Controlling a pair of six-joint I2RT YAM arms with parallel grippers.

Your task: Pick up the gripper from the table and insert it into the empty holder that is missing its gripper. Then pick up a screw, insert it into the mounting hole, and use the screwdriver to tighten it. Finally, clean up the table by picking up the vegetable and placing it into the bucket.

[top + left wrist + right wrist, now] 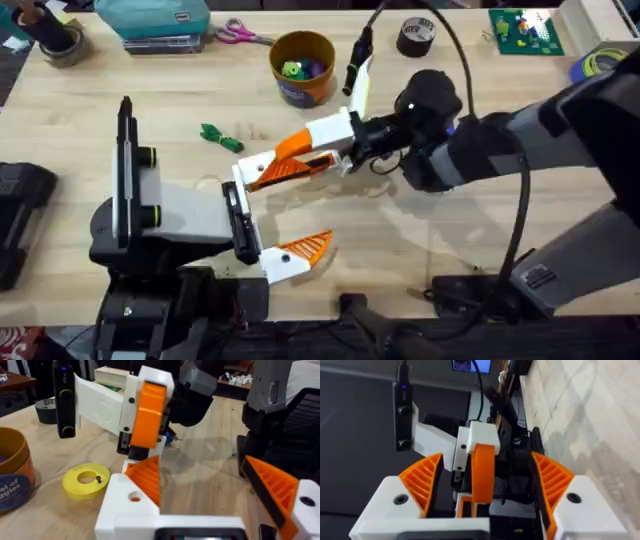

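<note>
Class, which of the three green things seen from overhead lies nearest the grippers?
The thin dark-green vegetable, loose on the table. The lime-green toy sits inside the bucket; the green board lies at the far edge.

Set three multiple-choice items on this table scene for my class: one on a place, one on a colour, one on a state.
1. Where is the vegetable?
A on the tape roll
B on the table
C under the scissors

2. What colour is the disc with a centre hole?
A yellow
B blue
C white

3. How does the bucket stand?
A tipped on its side
B upright
C upside down

Answers:
1 B, it lies on bare wood, apart from the bucket.
2 A, the left wrist view shows it plainly yellow.
3 B, its open mouth faces up with small toys inside.
</note>
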